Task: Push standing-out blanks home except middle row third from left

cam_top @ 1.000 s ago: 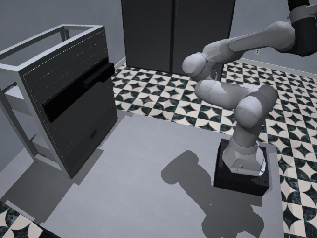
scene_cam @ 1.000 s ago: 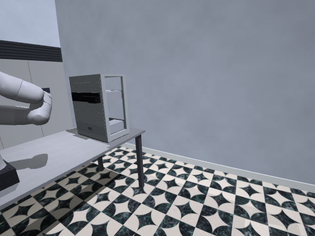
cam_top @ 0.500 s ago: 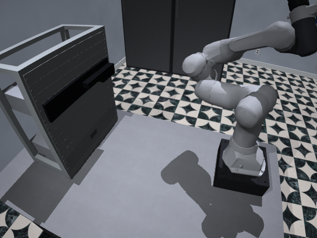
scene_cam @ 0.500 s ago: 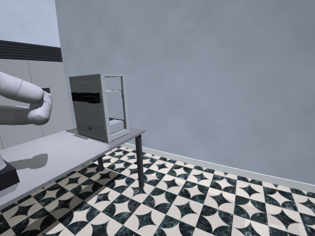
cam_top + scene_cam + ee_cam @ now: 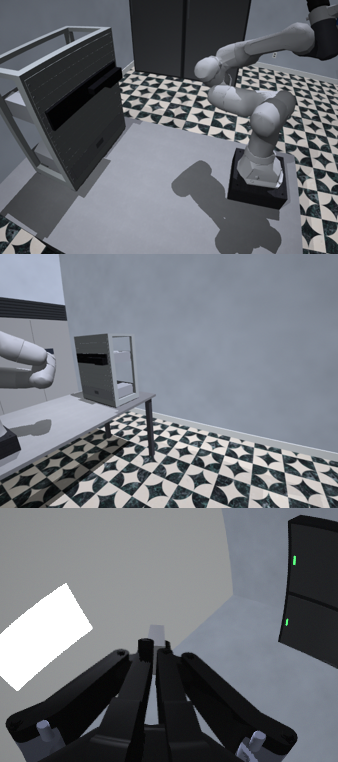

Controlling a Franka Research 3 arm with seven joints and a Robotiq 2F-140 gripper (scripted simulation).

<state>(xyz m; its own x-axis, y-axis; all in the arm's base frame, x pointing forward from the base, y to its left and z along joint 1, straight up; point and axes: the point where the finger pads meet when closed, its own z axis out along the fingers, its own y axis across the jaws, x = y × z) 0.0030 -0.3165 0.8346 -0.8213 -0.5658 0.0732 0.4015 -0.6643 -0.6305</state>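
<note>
The grey open-frame rack (image 5: 62, 103) stands on the table at the left, its dark front facing the arm. The black storage chassis (image 5: 81, 95) runs as a band across that front. Near its right end some blanks (image 5: 105, 77) stand out from the face; I cannot tell the single blanks apart. The rack also shows small in the exterior view (image 5: 106, 370). My gripper (image 5: 156, 636) shows only in the wrist view, shut with the fingertips together and nothing between them. It points up at the ceiling and wall, far from the rack. The arm's end is out of frame in the top and exterior views.
The arm's black base (image 5: 258, 177) sits on the table (image 5: 68, 415) to the right of the rack. A tall dark cabinet (image 5: 188, 35) stands behind. A dark panel with green lights (image 5: 313, 589) shows in the wrist view. The table's edge lies just past the rack.
</note>
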